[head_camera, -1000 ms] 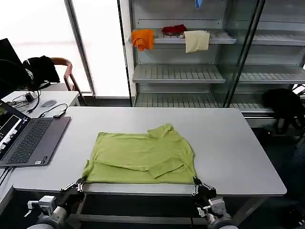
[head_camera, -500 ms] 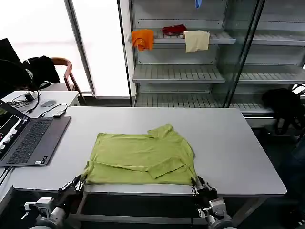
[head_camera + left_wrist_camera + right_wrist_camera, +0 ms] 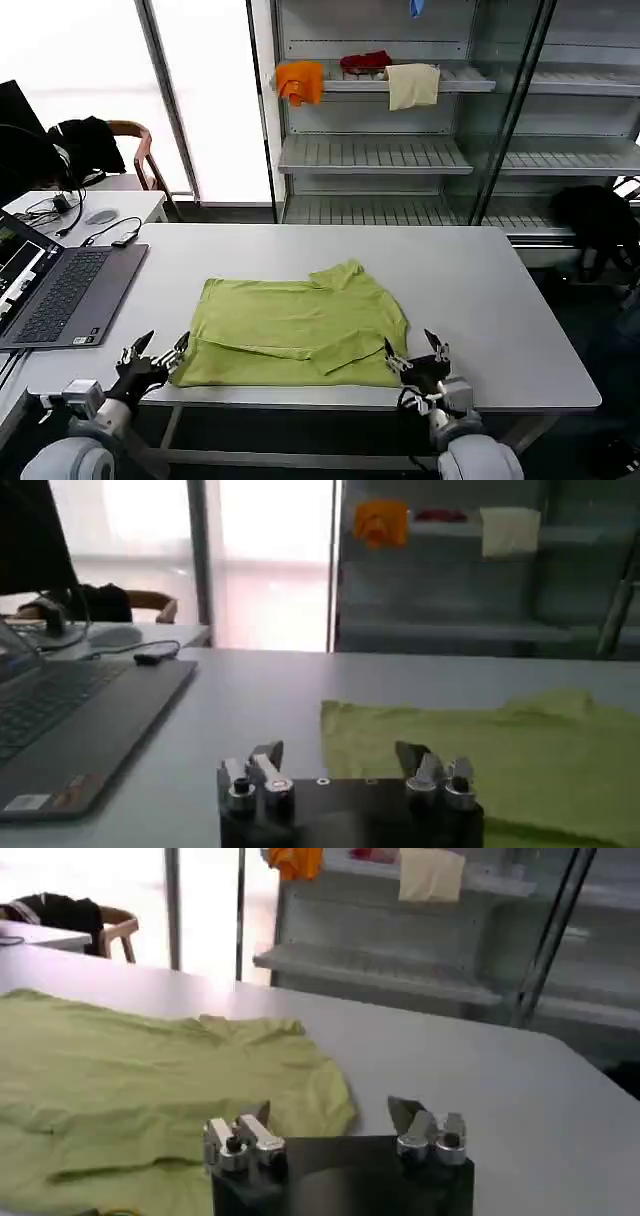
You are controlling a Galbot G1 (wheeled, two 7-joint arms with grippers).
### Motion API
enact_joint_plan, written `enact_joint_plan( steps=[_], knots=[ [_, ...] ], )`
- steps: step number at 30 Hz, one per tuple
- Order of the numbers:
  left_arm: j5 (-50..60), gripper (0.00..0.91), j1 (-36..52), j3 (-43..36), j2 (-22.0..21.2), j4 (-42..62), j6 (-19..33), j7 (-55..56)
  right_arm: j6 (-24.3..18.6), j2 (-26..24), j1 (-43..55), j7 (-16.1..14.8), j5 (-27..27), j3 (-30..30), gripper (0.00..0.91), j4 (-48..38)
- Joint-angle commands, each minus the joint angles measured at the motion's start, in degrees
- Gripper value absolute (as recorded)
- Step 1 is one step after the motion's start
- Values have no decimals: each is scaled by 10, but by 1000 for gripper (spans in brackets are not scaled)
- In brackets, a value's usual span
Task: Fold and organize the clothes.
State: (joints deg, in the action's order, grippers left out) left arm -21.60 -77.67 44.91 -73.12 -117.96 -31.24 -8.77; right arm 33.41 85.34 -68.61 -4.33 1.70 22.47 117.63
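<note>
The lime yellow-green T-shirt (image 3: 295, 325) lies flat on the white table (image 3: 480, 300), folded into a rough rectangle, with one sleeve laid across its near right part. My left gripper (image 3: 155, 352) hovers open at the shirt's near left corner, holding nothing. At the near right corner my right gripper (image 3: 415, 352) is open too, fingers apart over the table's front edge. In the left wrist view the left gripper (image 3: 340, 755) faces the shirt (image 3: 500, 745). In the right wrist view the right gripper (image 3: 332, 1110) sits just beside the shirt's edge (image 3: 150, 1063).
An open laptop (image 3: 60, 290) lies on the table's left side, with cables behind it. A shelf unit (image 3: 380, 155) at the back carries orange, red and cream cloths. A chair (image 3: 135, 150) with a black garment stands at the far left.
Both grippers were shut at the shirt's near corners by the table edge. They have opened, let go of the hem and risen slightly above the table.
</note>
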Motion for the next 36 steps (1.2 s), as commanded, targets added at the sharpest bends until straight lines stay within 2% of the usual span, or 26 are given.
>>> enact_joint_plan(
  steps=[1,11,18,30,36],
  knots=[
    [10,907,168,-86,20,105,-20,-7,3,22,197,-3,-38,-43,907,-149],
    [40,907,284,-135,35,247,-20,-23,1,72,304,-7,-23,-36,907,-335],
    [62,907,325,-150,31,319,-19,-40,-1,97,347,-8,0,-8,907,-417],
    [121,907,362,-156,11,397,-18,-45,-2,97,367,-11,-7,19,907,-469],
    [131,907,368,-150,16,423,-18,-45,-2,97,372,-15,-10,16,907,-480]
  ],
)
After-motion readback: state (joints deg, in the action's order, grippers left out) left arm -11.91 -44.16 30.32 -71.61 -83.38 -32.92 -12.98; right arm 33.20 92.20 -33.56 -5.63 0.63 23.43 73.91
